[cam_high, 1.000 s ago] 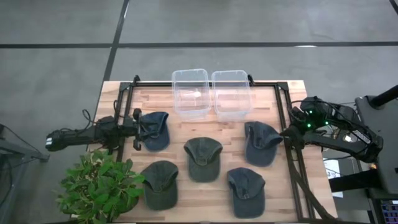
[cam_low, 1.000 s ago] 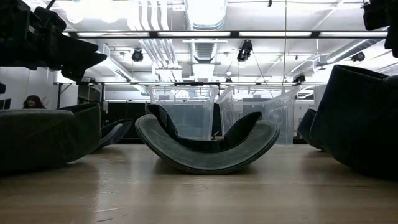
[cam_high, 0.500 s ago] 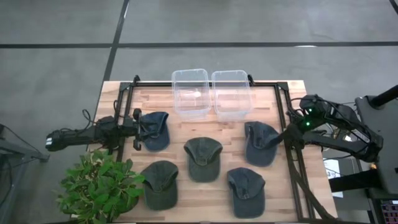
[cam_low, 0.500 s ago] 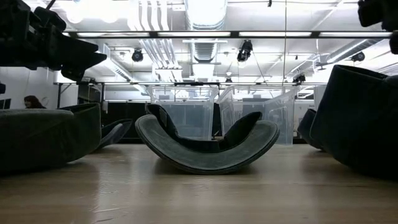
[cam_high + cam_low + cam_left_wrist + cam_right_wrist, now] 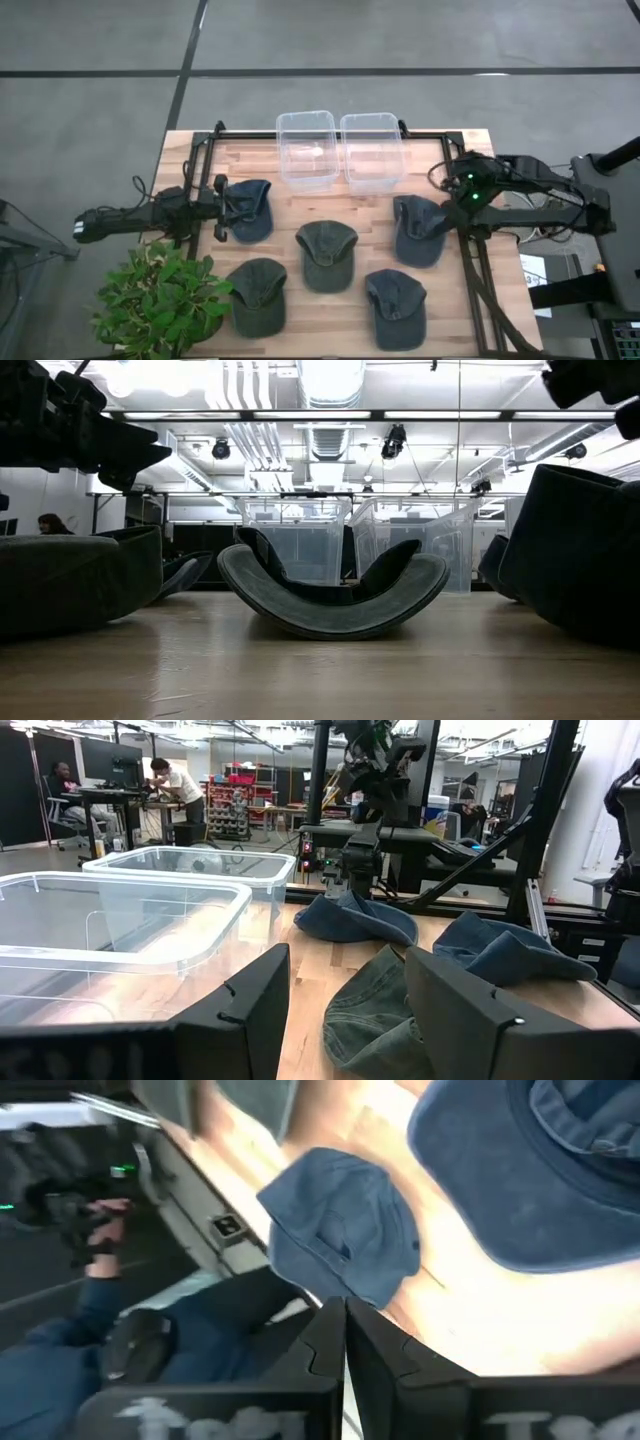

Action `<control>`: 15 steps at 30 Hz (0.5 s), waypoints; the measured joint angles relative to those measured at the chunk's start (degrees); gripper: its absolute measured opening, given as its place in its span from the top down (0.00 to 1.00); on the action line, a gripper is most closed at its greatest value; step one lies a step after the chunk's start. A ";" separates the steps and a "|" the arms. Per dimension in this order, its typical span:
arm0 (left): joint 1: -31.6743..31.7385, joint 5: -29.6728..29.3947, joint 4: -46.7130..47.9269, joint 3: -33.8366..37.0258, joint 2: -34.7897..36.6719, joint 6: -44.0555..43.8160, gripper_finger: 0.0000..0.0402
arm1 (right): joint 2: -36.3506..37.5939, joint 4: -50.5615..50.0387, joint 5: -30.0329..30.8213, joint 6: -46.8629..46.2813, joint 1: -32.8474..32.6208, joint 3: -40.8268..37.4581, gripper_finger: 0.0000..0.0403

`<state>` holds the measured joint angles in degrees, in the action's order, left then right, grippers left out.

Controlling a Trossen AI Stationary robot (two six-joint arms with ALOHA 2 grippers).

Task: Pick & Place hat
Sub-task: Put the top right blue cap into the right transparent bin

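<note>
Several dark caps lie crown-down on the wooden table. My left gripper [image 5: 222, 207] is open and hovers level at the brim edge of the leftmost cap [image 5: 250, 210]; in its wrist view a cap [image 5: 375, 1010] lies just ahead between the open fingers [image 5: 345, 1020]. My right gripper [image 5: 445, 180] is shut and hangs in the air over the table's right side, beside the right cap [image 5: 420, 230]. In its wrist view [image 5: 345, 1345] it looks down on a blue cap [image 5: 345, 1245].
Two clear plastic bins [image 5: 307, 150] [image 5: 372, 152] stand side by side at the far edge. More caps lie at the middle [image 5: 326, 255] and near side [image 5: 258, 295] [image 5: 396, 308]. A potted plant [image 5: 160, 300] overhangs the near left corner. A black frame [image 5: 465, 250] rims the table.
My right gripper has risen from the right cap's outer edge and swung toward the table's near edge and a little to the left. The cap stays where it was. My left arm has kept still.
</note>
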<state>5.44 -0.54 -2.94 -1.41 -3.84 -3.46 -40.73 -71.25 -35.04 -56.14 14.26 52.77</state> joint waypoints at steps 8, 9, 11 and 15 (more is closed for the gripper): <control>0.01 0.00 0.60 0.00 -0.02 0.13 0.52 | -11.80 -6.41 13.44 -10.14 -16.75 5.31 0.98; 0.01 0.00 0.63 0.00 -0.02 0.42 0.52 | -12.73 -7.26 14.66 -11.45 -18.95 5.25 0.98; 0.02 -0.02 0.90 0.00 -0.01 1.20 0.52 | -14.13 -7.41 17.17 -14.78 -23.33 4.27 0.98; 0.02 -0.97 0.94 0.00 -0.02 2.38 0.52 | -15.45 -7.13 23.38 -23.97 -31.29 1.59 0.98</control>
<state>5.45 -1.51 -2.00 -1.41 -3.86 -1.08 -56.18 -78.38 -11.67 -80.11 -17.03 54.36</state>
